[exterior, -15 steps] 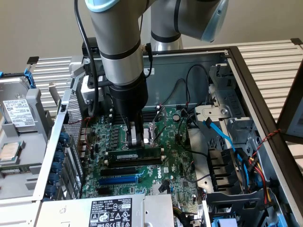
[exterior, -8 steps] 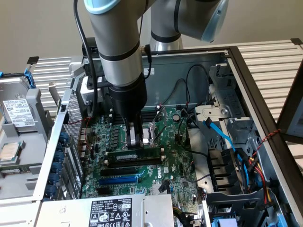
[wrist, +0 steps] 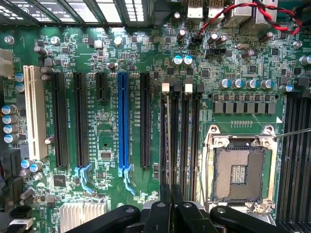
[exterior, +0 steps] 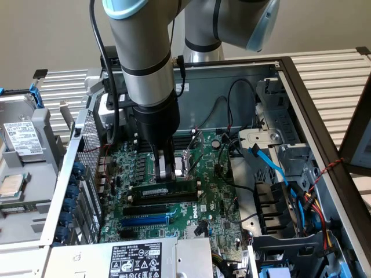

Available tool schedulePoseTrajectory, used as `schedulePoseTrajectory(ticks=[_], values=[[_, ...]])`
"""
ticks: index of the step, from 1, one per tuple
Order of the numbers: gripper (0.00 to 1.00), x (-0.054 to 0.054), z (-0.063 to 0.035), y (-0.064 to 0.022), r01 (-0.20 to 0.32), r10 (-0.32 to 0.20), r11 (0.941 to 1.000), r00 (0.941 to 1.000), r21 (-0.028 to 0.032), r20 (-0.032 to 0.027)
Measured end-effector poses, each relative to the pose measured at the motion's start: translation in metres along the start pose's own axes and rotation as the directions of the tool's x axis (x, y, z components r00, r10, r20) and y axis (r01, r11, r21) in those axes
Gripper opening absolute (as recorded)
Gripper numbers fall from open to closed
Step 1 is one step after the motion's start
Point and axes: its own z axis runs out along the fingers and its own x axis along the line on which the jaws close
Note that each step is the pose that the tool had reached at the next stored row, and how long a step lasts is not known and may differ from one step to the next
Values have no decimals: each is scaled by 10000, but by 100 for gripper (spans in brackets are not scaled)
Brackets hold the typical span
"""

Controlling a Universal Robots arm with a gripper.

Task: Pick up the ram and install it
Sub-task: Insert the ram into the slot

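The ram point(exterior: 174, 191) is a long dark stick with a white label. It stands on edge over the motherboard point(exterior: 220, 202), and my gripper point(exterior: 164, 176) is shut on its top edge from above. In the wrist view the ram point(wrist: 168, 145) appears edge-on as a thin line running away from my gripper point(wrist: 171, 204). It is lined up along the black memory slots point(wrist: 187, 145) with white end clips, beside the CPU socket point(wrist: 238, 172). Whether it sits in a slot or just above one I cannot tell.
A blue expansion slot point(wrist: 124, 121) and black slots lie beside the memory slots. The case wall, blue cables point(exterior: 269, 165) and drive cage crowd the exterior view's right. A hard drive point(exterior: 23, 139) lies outside the case on the exterior view's left. The labelled power supply point(exterior: 136, 258) sits at the front.
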Motion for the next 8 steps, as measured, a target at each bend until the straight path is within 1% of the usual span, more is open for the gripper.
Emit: schedulePoseTrajectory(ticks=[8], values=[[12,11,-1,8,-130,130,9999,9999,4,-16]])
